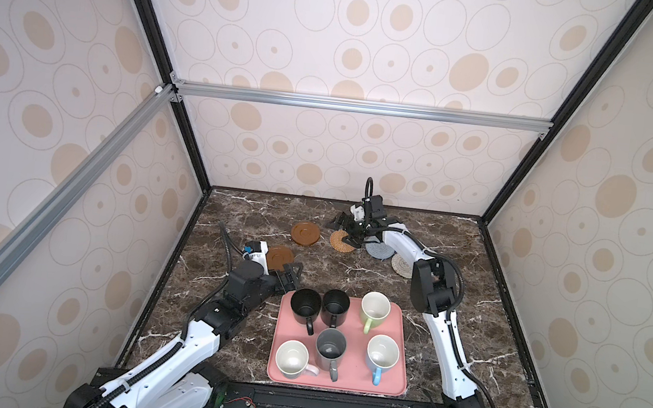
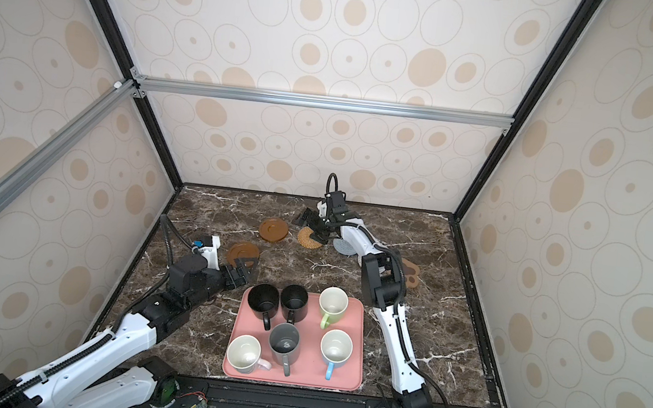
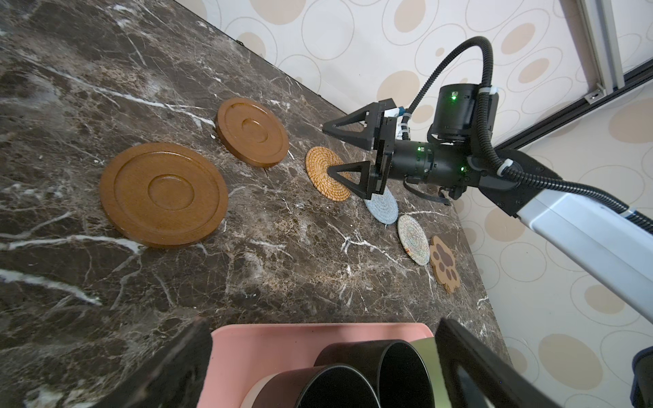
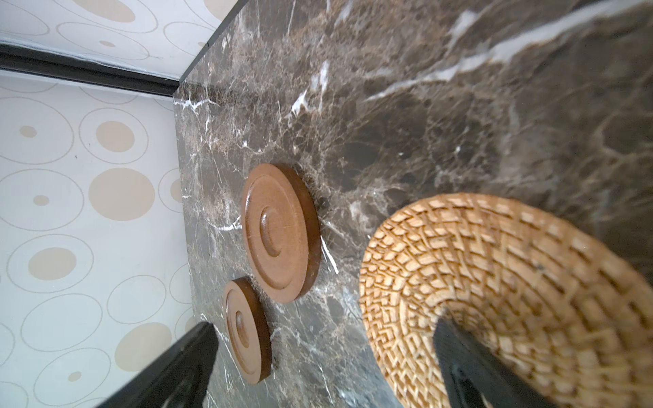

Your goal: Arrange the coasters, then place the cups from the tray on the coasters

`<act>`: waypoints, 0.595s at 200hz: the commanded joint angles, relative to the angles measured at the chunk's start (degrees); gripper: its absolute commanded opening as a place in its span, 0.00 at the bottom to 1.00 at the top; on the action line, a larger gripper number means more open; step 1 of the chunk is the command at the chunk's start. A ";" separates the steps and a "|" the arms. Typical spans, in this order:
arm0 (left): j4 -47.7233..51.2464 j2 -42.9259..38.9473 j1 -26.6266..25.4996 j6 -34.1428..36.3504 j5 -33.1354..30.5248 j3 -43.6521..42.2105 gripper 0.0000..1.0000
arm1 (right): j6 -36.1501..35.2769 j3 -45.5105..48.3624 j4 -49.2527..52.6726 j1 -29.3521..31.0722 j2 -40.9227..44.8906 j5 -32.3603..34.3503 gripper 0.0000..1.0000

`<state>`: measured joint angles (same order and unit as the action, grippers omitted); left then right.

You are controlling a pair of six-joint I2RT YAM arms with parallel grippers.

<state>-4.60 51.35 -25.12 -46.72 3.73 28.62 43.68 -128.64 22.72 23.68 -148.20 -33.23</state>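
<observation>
On the dark marbled surface [image 1: 493, 337], the pink tray [image 1: 355, 381] sits at the near edge between the two arms. All six mugs stand upright on it in two rows of three. The tray's far row holds the first black mug [image 1: 305, 304], the second black mug [image 1: 335, 304] and the light green mug [image 1: 375, 307]. Its near row holds the white mug with a pinkish handle [image 1: 291, 358], the grey mug [image 1: 330, 348] and the light blue mug [image 1: 382, 353].

Beyond the tray's far edge, the six coasters lie flat in a loose curved row. Closest to the tray's far-left corner is the nearer wooden disc [image 1: 279, 256]. Farther from the tray come the farther wooden disc [image 1: 305, 234], the rattan coaster [image 1: 340, 242], the blue-grey woven coaster [image 1: 373, 252] and the whitish woven coaster [image 1: 400, 267]. Off the tray's far-right corner lies the paw-shaped coaster [image 2: 412, 274], partly behind the right arm's elbow.

The left tool [image 1: 295, 275] is just off the tray's far-left corner, beside the first black mug, with its jaws spread wide. In both top views one finger overlaps the edge of the nearer wooden disc; it is well above the disc, not touching it.

The right tool [image 3: 327, 150] is well beyond the tray's far edge, its jaws also wide apart. One finger [image 4: 456, 353] has its tip over the middle of the rattan coaster, though contact cannot be told. The other finger is over bare surface on the side away from the tray.
</observation>
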 commanded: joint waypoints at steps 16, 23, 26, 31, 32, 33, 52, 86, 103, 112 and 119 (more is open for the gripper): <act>0.09 -0.79 0.25 -0.87 -0.47 0.45 1.00 | 1.53 -0.67 1.29 0.43 -3.72 0.58 1.00; 0.06 -0.85 0.25 -0.89 -0.49 0.47 1.00 | 1.73 -0.69 1.04 0.41 -3.77 0.54 1.00; 0.21 -0.96 0.25 -0.90 -0.48 0.43 1.00 | 1.80 -0.65 0.97 0.48 -3.87 0.52 1.00; 0.21 -0.99 0.25 -0.90 -0.47 0.47 1.00 | 1.82 -0.73 0.86 0.51 -3.92 0.45 1.00; 0.25 -0.99 0.25 -0.91 -0.47 0.47 1.00 | 1.83 -0.73 0.85 0.54 -3.93 0.45 1.00; 0.27 -0.99 0.25 -0.91 -0.52 0.47 1.00 | 1.84 -0.74 0.84 0.56 -3.98 0.45 1.00; 0.50 -1.30 0.25 -0.92 -0.64 0.39 1.00 | 2.06 -1.13 0.74 0.68 -4.18 0.54 1.00; 0.81 -1.63 0.25 -0.83 -0.83 0.35 1.00 | 2.31 -1.79 0.67 0.81 -4.42 0.64 1.00; 0.82 -1.76 0.25 -0.85 -0.83 0.38 1.00 | 2.54 -1.79 0.57 0.78 -4.52 0.62 1.00; 0.99 -1.78 0.25 -0.90 -0.83 0.37 1.00 | 2.64 -1.82 0.48 0.82 -4.50 0.54 1.00; 0.92 -1.85 0.25 -0.85 -0.89 0.33 1.00 | 2.68 -2.01 0.48 0.84 -4.38 0.54 1.00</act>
<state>-4.34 50.37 -25.12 -46.74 3.62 28.62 45.41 -130.39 21.04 23.83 -149.69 -33.43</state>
